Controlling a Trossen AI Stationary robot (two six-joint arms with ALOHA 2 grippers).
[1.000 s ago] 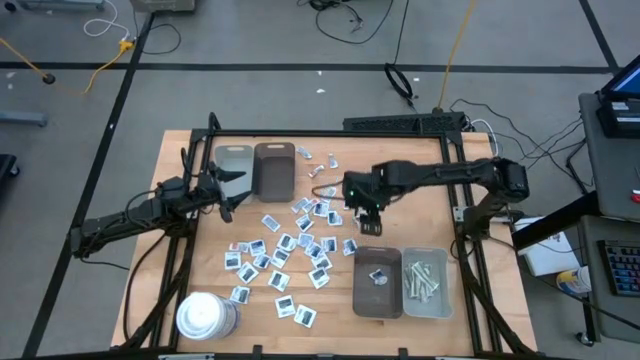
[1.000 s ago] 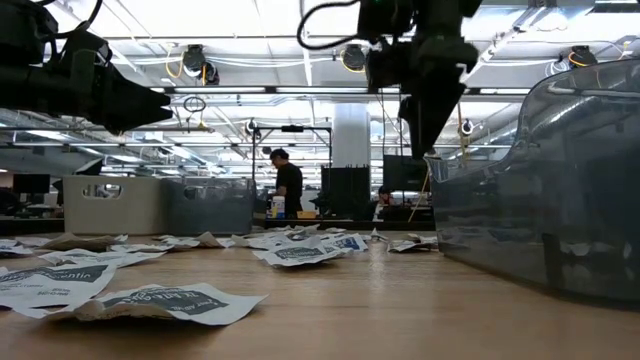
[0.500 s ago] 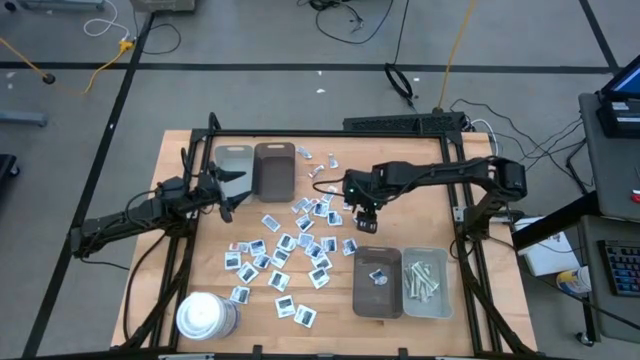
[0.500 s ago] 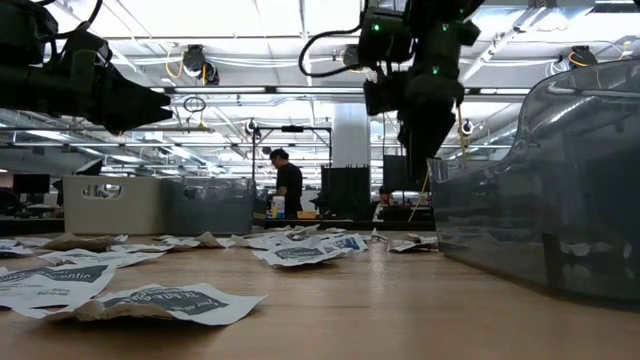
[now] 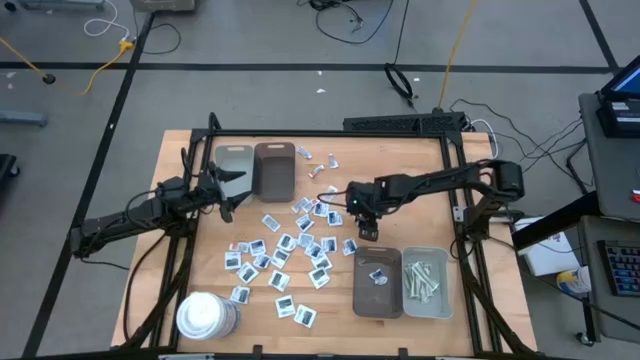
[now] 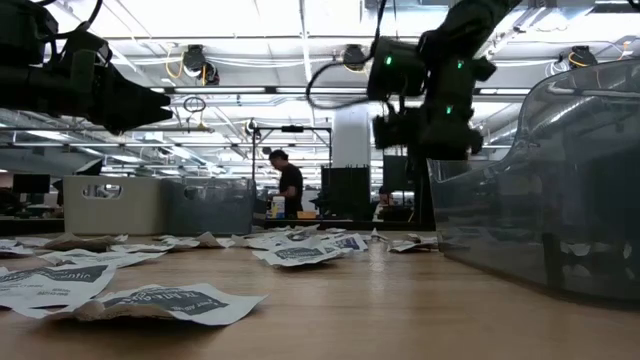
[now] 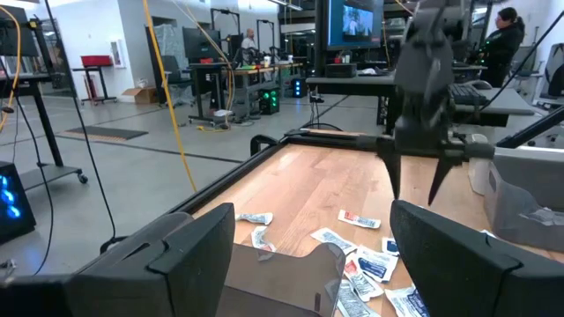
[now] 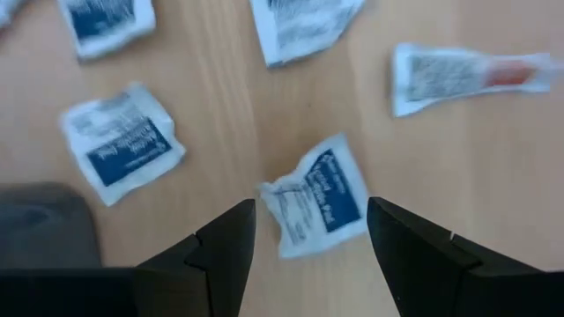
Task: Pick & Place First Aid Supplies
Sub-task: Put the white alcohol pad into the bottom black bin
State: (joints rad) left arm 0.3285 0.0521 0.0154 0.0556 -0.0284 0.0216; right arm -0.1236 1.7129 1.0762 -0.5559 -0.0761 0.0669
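Packets (image 5: 282,250) litter the table around the open right gripper (image 8: 307,231), poised over one packet (image 8: 315,195); trays (image 5: 402,282) beside

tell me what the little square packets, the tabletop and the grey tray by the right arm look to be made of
Square packets: probably paper or thin foil-paper, matte white with blue print; edges crinkle and curl.
Tabletop: wood, likely plywood with a light sealed finish; pale grain lines show.
Grey tray: translucent smoky plastic, smooth and glossy; the room shows through its wall.
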